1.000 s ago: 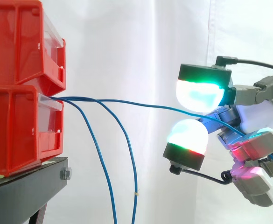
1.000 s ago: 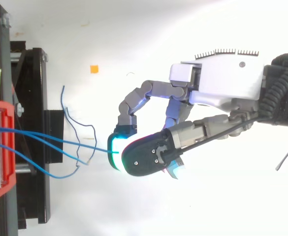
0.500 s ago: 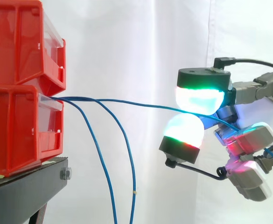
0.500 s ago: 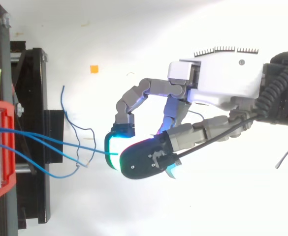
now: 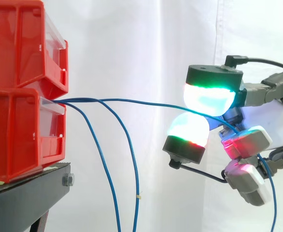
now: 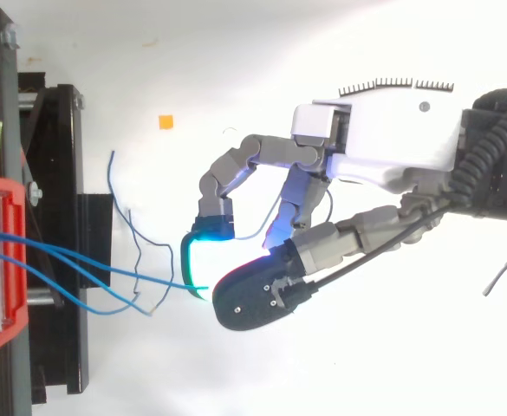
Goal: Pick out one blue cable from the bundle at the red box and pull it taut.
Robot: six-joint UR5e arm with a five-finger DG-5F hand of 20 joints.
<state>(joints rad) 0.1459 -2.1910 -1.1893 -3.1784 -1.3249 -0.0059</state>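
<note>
So the hand [image 6: 379,143] has one blue cable [image 5: 146,103] nipped between two of its glowing fingertips [image 5: 206,99]. They're curled in nearly pad to pad, one above the strand and one below. The rest of the fingers are tucked loosely underneath, holding nothing.

From the pinch the cable runs almost level, right from between the fingertips, to the front of the lower red bin [image 5: 15,130] on the black stand [image 5: 25,203]. It has a slight sag, so it doesn't look properly taut yet. Its free end comes out behind the pads and hangs below the palm.

Two other blue cables [image 5: 134,164] droop between the hand and the bin, lower than the held one.

The worry is slip. It's a thin wire on rounded pads, held right at the tips, so a pull could let it slide through instead of tightening. All three also leave the bin bunched together, so a snag there could drag the neighbours along, and a hard tug might shift the bin.
</note>
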